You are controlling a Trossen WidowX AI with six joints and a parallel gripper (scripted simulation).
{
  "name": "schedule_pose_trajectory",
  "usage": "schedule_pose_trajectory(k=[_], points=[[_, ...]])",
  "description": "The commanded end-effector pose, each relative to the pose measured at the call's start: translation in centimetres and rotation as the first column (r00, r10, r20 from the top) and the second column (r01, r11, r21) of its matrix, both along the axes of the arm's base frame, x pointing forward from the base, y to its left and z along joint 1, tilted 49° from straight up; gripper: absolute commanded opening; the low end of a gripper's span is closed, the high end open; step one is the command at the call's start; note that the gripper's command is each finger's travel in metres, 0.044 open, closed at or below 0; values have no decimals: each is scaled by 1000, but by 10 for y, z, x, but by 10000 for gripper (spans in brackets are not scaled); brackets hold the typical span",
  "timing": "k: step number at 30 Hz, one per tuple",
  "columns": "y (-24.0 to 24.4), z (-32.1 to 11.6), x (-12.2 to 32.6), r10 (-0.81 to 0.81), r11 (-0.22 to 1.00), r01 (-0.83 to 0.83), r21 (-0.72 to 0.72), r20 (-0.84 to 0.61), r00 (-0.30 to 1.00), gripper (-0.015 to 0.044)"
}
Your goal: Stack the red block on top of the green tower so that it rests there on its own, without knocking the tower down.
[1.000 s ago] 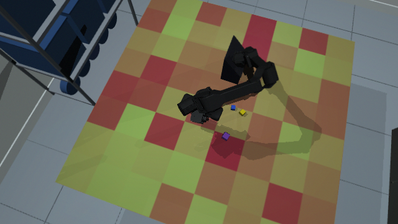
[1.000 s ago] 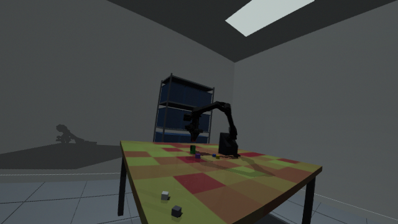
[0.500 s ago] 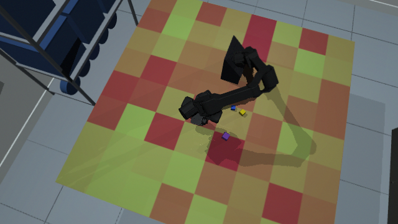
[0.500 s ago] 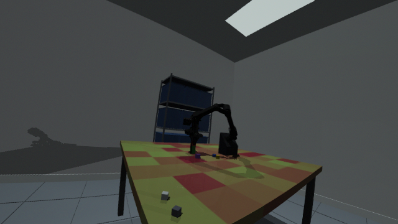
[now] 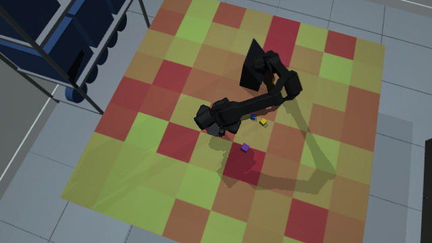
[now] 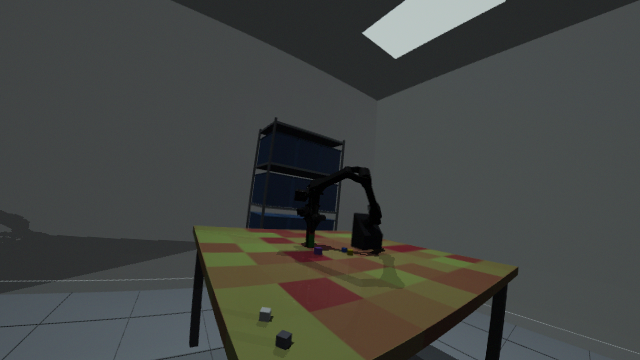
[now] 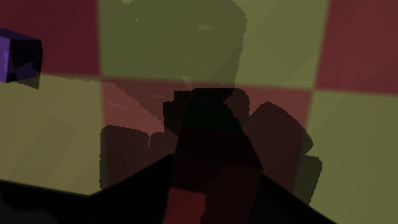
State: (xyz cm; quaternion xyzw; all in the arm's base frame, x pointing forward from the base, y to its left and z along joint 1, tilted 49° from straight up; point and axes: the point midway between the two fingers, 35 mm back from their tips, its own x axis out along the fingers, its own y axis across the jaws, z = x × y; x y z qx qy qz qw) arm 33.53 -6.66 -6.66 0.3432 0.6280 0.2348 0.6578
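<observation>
The black arm's hand (image 6: 310, 227) is clamped on the red block (image 7: 200, 200), seen only in the wrist view as a dark red shape between the fingers at the bottom of the frame. The exterior view places the hand directly above the green tower (image 6: 310, 241), whose green column stands upright on the checkered counter (image 6: 320, 295); whether the block touches the tower's top cannot be told. From the top view the arm hides both block and tower, showing instead a purple block (image 5: 245, 147), a blue block (image 5: 253, 117) and a yellow block (image 5: 263, 121) lying apart on the counter near the arm. The wrist view catches the purple block at its left edge. The exterior view shows two grey cubes (image 6: 265, 314) near the counter's front edge and a blue-stocked shelf (image 6: 295, 180) behind.
</observation>
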Motion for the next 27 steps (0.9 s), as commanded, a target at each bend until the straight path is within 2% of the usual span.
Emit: schedule_pose_trajectory(k=[1,6,22,23,27], points=[[0,0,0,-5,1000,5,3,-1,1000,0],[-2,2,0,-5,1000,5,3,-1,1000,0],[0,0,0,-1,1000,1,0,0,1000,420],[0,0,0,-1,1000,1,0,0,1000,440],[0,0,0,-1,1000,1,0,0,1000,440]])
